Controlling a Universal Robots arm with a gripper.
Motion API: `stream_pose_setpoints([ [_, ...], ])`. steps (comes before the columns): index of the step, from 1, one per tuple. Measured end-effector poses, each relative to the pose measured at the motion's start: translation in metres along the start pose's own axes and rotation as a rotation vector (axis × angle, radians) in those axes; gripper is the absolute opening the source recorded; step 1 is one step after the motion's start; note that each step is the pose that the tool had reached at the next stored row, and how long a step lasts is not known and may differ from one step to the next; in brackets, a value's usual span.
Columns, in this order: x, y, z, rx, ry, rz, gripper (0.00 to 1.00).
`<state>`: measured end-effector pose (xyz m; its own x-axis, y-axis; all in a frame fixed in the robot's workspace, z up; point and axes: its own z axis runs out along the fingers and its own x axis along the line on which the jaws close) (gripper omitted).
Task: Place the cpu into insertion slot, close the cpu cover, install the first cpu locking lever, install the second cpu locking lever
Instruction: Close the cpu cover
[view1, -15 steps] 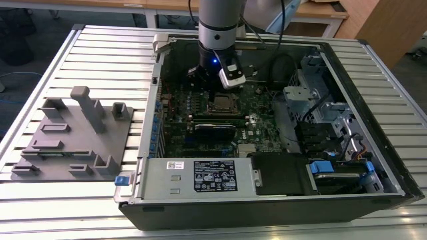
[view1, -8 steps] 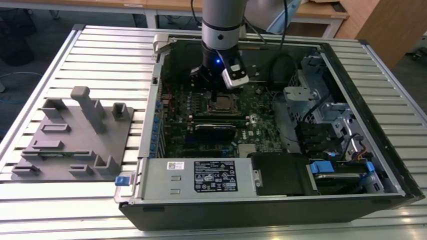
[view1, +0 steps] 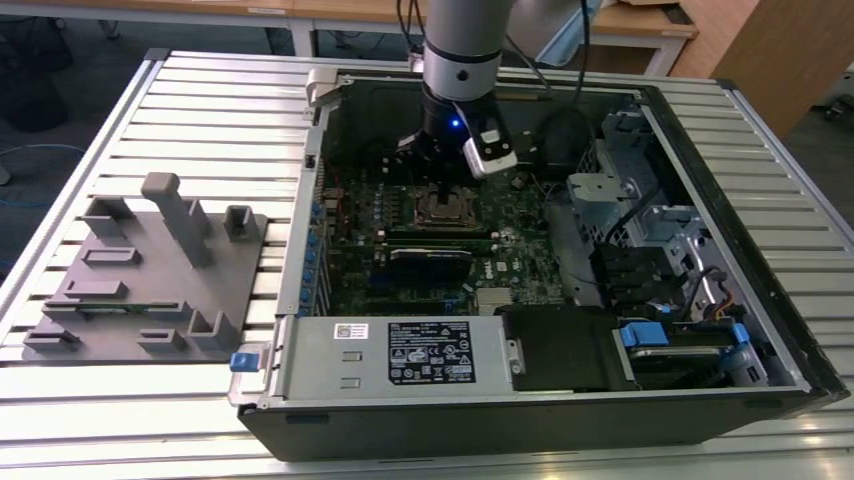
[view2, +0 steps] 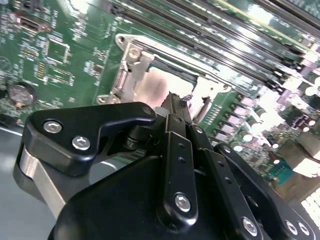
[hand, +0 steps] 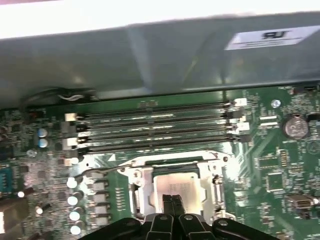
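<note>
As far as can be told from both wrist views, have the cpu (hand: 176, 186) lying flat inside the insertion slot (view1: 445, 210), with its pale top visible through the window of the cpu cover (hand: 142, 189). Would judge that cover folded down over the slot and framing the chip on every side. Going by that, looks like placing and closing done, with lever work in hand.

Just beside the slot, can make out a thin wire locking lever (hand: 100, 171) running out from one corner; cannot tell whether hooked or free.

To do this step well:
- Push on the wire alone, never on the chip's top.
- Press down first, then sideways toward the slot until tucked under its catch.
- Keep the cover flat meanwhile.
- Go slowly, to avoid slipping off and scraping the green motherboard (hand: 245, 170) around the slot.

Right at the slot's edge, find the hand (hand: 172, 201), fingers (hand: 168, 206) pressed together with nothing between them. Cannot tell whether the tips are touching the cover's rim or hovering just over it.

Beyond the slot, four long memory slots (hand: 155, 127), then a grey metal wall (hand: 150, 55). Well apart from the slot, a round coin battery (hand: 295, 126).
</note>
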<state>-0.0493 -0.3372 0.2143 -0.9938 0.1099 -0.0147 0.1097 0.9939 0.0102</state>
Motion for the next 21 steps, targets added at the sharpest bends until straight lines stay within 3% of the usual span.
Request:
stream_pose_setpoints([
  [9, -0.0015, 0.0001, 0.0019, -0.0023, 0.0005, -0.075, 0.11],
  [21, -0.0055, 0.0007, 0.0006, -0.0026, 0.0004, -0.076, 0.11],
])
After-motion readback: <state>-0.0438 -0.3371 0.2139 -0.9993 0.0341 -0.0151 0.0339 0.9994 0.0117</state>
